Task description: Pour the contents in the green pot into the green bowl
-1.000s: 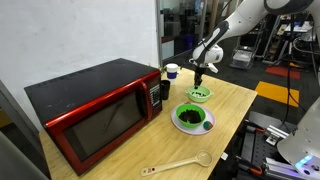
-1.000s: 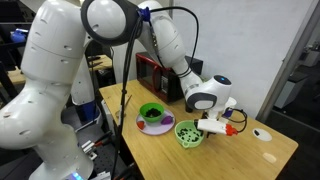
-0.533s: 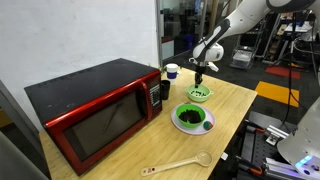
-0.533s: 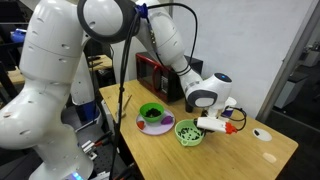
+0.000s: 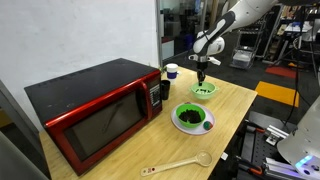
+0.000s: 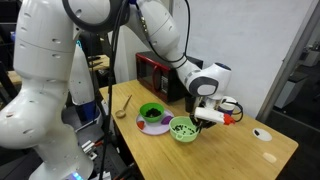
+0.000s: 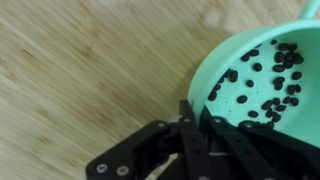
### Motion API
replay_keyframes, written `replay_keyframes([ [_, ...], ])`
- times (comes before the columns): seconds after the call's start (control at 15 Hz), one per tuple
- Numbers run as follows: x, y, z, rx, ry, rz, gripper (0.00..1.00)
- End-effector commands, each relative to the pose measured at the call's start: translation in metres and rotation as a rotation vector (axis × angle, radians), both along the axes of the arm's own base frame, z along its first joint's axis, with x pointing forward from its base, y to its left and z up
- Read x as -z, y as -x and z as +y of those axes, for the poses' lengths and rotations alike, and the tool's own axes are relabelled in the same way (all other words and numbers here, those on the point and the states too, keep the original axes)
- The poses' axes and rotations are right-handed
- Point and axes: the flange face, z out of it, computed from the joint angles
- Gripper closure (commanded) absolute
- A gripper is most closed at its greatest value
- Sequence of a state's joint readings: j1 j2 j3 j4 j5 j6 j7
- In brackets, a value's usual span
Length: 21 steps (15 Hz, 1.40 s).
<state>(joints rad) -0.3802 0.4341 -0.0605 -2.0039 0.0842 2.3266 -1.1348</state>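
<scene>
The green pot [image 5: 204,89] is a small pale lime-green vessel with several small black pieces inside. In the wrist view it [image 7: 268,72] fills the right side, above the wooden tabletop. My gripper [image 5: 203,79] is shut on its rim, one finger inside and one outside [image 7: 196,128]. It also holds the pot [image 6: 184,129] in an exterior view, gripper [image 6: 206,117] at the pot's right edge. The green bowl [image 5: 193,118], wider and deeper green with dark contents, sits on a plate nearer the table's front; it [image 6: 152,113] lies left of the pot.
A red microwave [image 5: 95,105] stands on the wooden table [image 5: 230,100] beside the bowl. A white cup [image 5: 171,71] is behind it. A wooden spoon [image 5: 180,164] lies near the front edge. A small white object [image 6: 262,133] lies on the far side.
My gripper has risen a little with the green pot in it and shifted slightly; the pot sits higher than one second ago. The green bowl has not moved.
</scene>
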Motion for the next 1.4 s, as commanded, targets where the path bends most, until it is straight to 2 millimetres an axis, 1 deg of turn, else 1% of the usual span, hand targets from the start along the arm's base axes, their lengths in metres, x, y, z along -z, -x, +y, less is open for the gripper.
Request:
replay_keyframes([
  [0.0, -0.031, 0.010, 0.009, 0.009, 0.047, 0.025, 0.98],
  [0.4, -0.080, 0.012, 0.025, 0.051, 0.147, -0.053, 0.98],
  [0.73, -0.106, 0.025, 0.043, 0.085, 0.152, -0.081, 0.98],
  [1.0, -0.115, 0.036, 0.055, 0.088, 0.138, -0.092, 0.98],
  [1.33, -0.120, 0.044, 0.068, 0.092, 0.129, -0.099, 0.98],
])
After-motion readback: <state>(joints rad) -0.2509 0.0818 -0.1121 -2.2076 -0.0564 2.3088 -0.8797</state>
